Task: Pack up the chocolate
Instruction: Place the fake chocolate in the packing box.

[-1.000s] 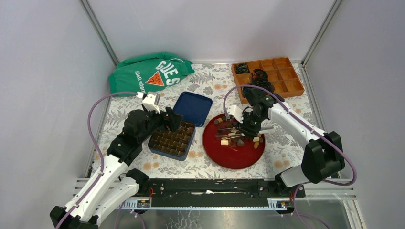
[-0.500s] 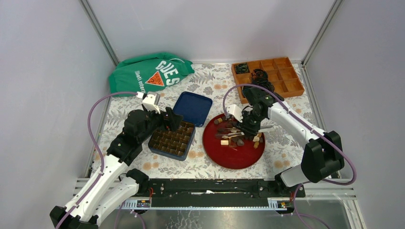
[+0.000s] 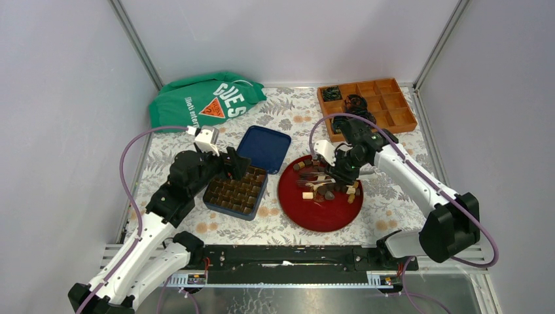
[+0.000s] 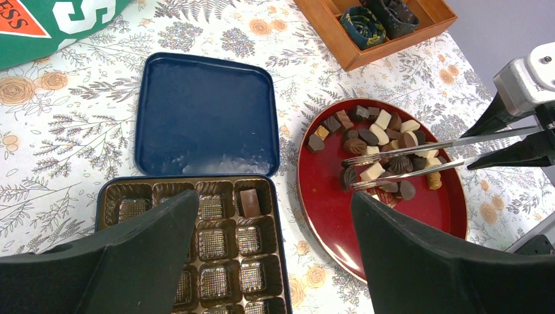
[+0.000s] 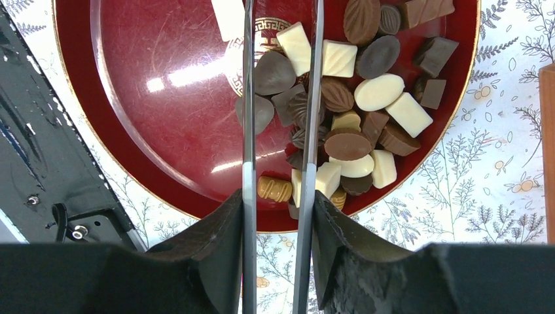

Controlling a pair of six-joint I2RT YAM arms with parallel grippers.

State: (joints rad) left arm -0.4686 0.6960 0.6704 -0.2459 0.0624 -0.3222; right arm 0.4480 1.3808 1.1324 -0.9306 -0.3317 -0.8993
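1 plate [image 4: 327, 196], 1 tin [image 4: 226, 245], 1 lid [image 4: 203, 111]

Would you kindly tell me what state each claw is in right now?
Left claw: open, empty.
Right claw: closed on tweezers.

Plain pale grey walls [image 3: 288, 39] enclose a tabletop [image 3: 386, 210] at 9, 12 and 3 o'clock. Slim metal posts [image 3: 135, 42] rise at 11 and 1 o'clock. A white cloth [image 4: 59, 131] printed with grey ferns and orange flowers covers the tabletop. A metal rail [image 3: 294, 280] runs along 6 o'clock. The light is soft and even.
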